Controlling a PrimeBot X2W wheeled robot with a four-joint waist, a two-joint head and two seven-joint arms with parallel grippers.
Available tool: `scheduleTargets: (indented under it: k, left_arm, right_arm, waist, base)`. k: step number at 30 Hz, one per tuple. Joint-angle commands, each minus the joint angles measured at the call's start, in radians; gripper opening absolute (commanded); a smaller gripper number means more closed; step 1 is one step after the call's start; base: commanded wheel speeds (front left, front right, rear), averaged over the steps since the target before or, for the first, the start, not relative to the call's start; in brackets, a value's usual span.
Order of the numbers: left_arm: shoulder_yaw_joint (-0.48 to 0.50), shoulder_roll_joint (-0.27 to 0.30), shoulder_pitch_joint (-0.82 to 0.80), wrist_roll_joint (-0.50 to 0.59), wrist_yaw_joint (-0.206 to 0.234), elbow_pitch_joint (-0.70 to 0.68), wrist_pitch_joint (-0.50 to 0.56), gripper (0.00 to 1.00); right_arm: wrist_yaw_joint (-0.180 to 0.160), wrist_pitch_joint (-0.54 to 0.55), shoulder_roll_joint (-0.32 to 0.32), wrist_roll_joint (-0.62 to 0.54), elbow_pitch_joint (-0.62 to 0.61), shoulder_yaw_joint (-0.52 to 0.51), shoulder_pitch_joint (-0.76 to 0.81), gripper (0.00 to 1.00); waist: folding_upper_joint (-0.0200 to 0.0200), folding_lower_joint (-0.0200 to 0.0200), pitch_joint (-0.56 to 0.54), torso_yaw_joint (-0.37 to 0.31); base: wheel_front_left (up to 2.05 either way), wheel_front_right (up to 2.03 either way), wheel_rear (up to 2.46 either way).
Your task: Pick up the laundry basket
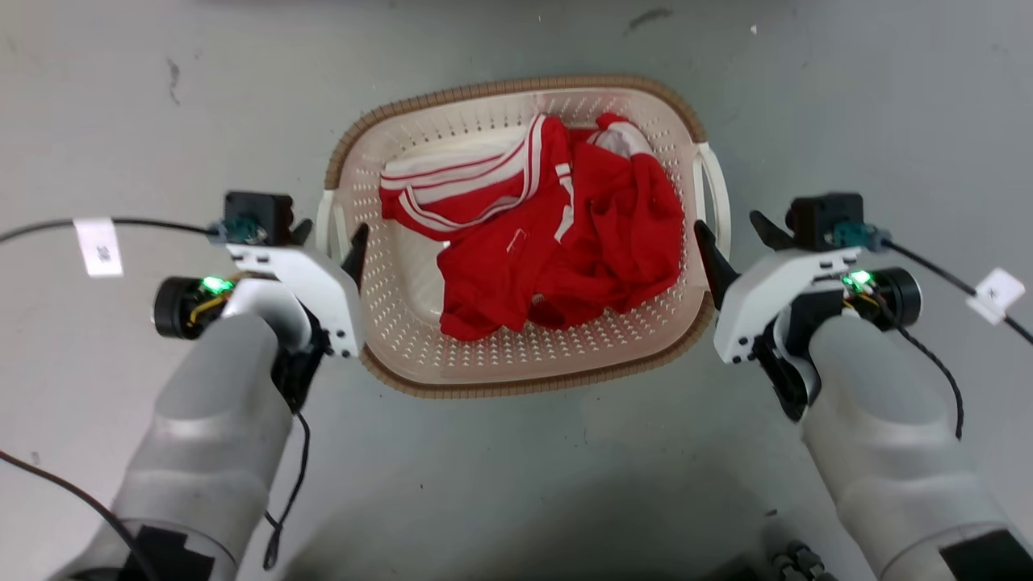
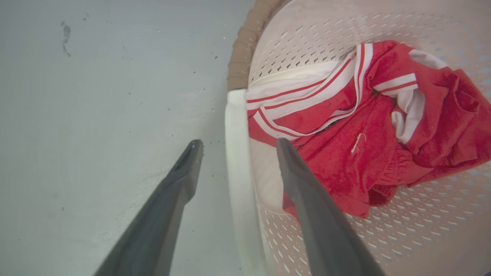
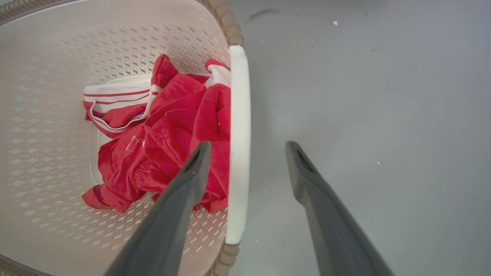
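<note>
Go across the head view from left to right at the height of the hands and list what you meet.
A white cable tag → left hand → laundry basket with red and white clothes in it → right hand → second white cable tag.
</note>
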Motion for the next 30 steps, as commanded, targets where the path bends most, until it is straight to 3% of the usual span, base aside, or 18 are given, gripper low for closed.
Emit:
scheduleTargets:
  k: [1, 15, 16, 17, 18, 30]
  left_arm:
    - [-0.027, 0.019, -0.036, -0.033, -0.002, 0.005, 0.027, 1.00]
    - [-0.161, 0.084, -0.117, -0.224, -0.001, 0.030, 0.173, 1.00]
    - [-0.171, 0.081, -0.118, -0.237, -0.001, 0.026, 0.181, 0.76]
    - [-0.179, 0.082, -0.120, -0.251, -0.001, 0.020, 0.185, 0.00]
    - [-0.190, 0.083, -0.121, -0.263, -0.001, 0.016, 0.192, 0.00]
    - [-0.313, 0.080, -0.085, -0.397, -0.003, -0.006, 0.223, 0.00]
  right_arm:
    - [-0.001, 0.015, 0.001, 0.038, 0.034, 0.040, -0.051, 1.00]
    - [-0.001, 0.122, 0.001, 0.239, 0.127, 0.262, -0.191, 1.00]
    - [-0.001, 0.133, 0.001, 0.256, 0.132, 0.272, -0.195, 0.54]
    - [-0.001, 0.138, 0.001, 0.265, 0.137, 0.283, -0.201, 0.20]
    - [-0.001, 0.146, 0.001, 0.277, 0.140, 0.293, -0.204, 0.00]
    - [0.001, 0.188, 0.002, 0.383, 0.178, 0.394, -0.180, 0.00]
  waist:
    - [0.0000, -0.0002, 0.036, -0.008]
    - [0.0000, -0.0002, 0.096, -0.019]
    - [0.0000, -0.0002, 0.098, -0.018]
    - [0.0000, -0.0002, 0.099, -0.018]
    - [0.0000, -0.0002, 0.100, -0.017]
    - [0.0000, -0.0002, 0.017, -0.011]
  base:
    - [0.00, 0.00, 0.00]
    - [0.00, 0.00, 0.00]
    - [0.00, 0.00, 0.00]
    - [0.00, 0.00, 0.00]
    - [0.00, 0.00, 0.00]
    - [0.00, 0.00, 0.00]
